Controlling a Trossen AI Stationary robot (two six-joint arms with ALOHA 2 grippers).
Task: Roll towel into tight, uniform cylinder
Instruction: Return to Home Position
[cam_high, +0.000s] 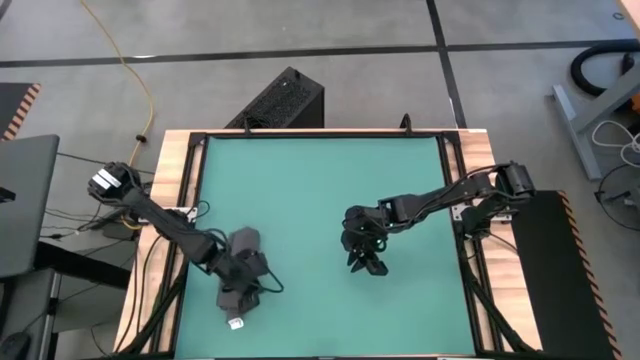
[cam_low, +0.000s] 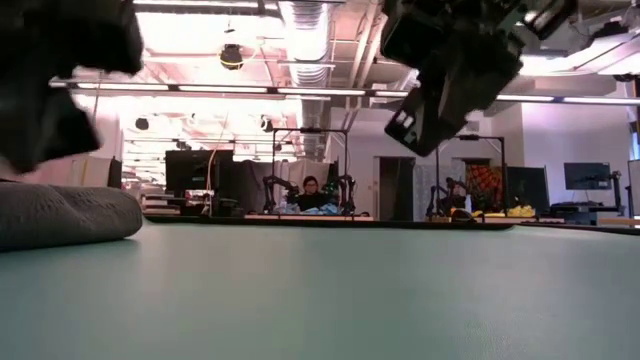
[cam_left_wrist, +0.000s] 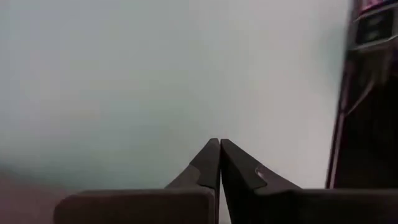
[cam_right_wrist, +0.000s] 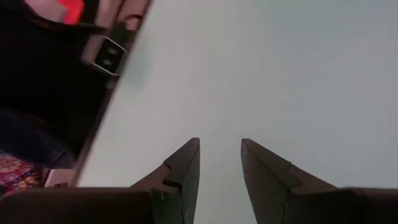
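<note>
The dark grey towel (cam_high: 233, 296) lies in a long narrow roll on the green mat (cam_high: 320, 190) near its front left. A small white tag (cam_high: 236, 323) shows at the towel's near end. In the low view the towel (cam_low: 60, 215) is a rounded grey lump at the left. My left gripper (cam_high: 245, 273) is over the towel, and its fingers (cam_left_wrist: 208, 163) are shut with nothing between them. My right gripper (cam_high: 366, 262) hangs above the bare mat right of centre, well away from the towel. It is open and empty (cam_right_wrist: 221, 149).
A black frame and wooden border (cam_high: 180, 200) edge the mat. A black box (cam_high: 280, 100) stands beyond the back edge. A dark panel (cam_high: 545, 270) lies at the right. A person (cam_low: 312, 190) sits far off in the room behind.
</note>
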